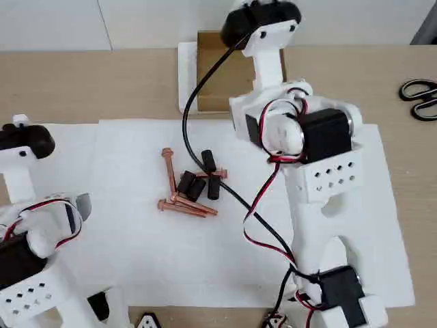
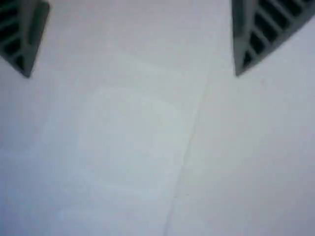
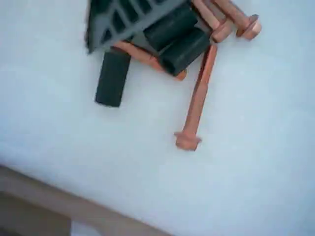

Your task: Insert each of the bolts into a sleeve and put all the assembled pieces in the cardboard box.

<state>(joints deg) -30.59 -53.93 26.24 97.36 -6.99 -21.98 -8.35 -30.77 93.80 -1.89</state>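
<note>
Found bolts (image 1: pixel 184 206) and sleeves (image 1: pixel 197 188) heaped touching on paper (image 1: pixel 136 239) mid-desk (image 1: pixel 68 82), well apart from cardboard box (image 1: pixel 229 78); left gripper (image 2: pixel 132 73) released over bare paper; cannot tell right gripper (image 3: pixel 125 22) state above heap; expect neighbours scattered by any careless pick.

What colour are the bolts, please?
The bolts are copper-coloured, clearest in the right wrist view.

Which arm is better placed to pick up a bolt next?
Right. The right gripper is at the pile of bolts and sleeves; the left gripper is open over bare paper.
</note>
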